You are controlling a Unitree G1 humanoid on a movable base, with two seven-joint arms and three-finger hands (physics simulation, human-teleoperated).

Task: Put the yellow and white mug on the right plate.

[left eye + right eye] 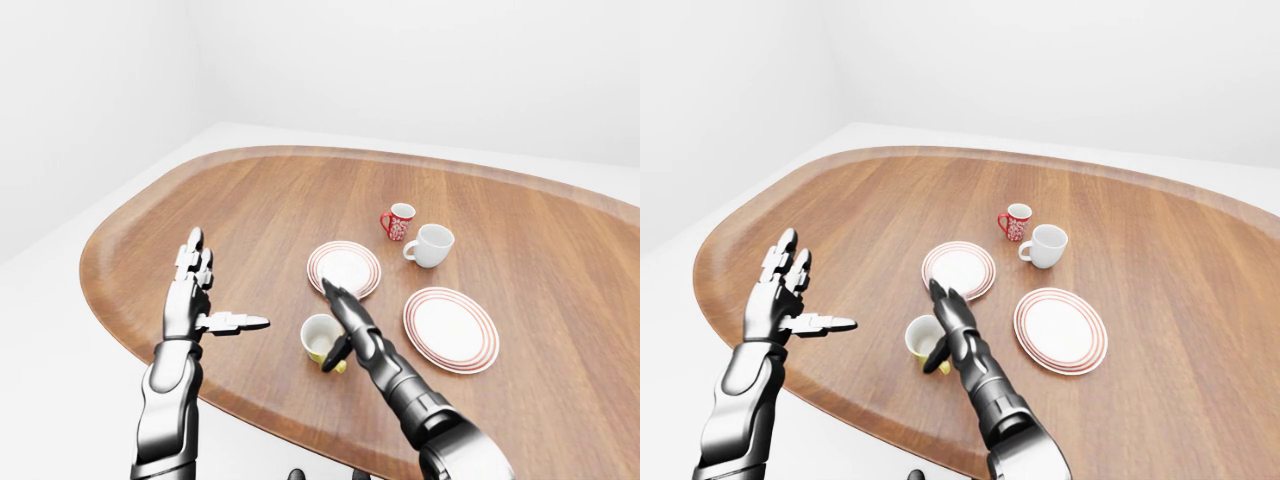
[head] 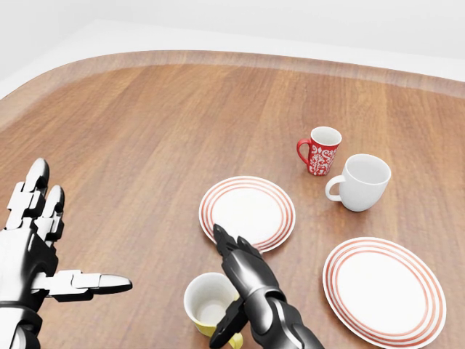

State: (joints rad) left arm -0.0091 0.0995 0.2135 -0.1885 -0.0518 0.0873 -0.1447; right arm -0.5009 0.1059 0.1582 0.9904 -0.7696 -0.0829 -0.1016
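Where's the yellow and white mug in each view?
Head view: yellow and white mug at bottom centre, beside the right hand.
Left-eye view: just below centre.
Right-eye view: left of centre, lower half.
Shared landmark: the left plate sits just above the mug in every view.
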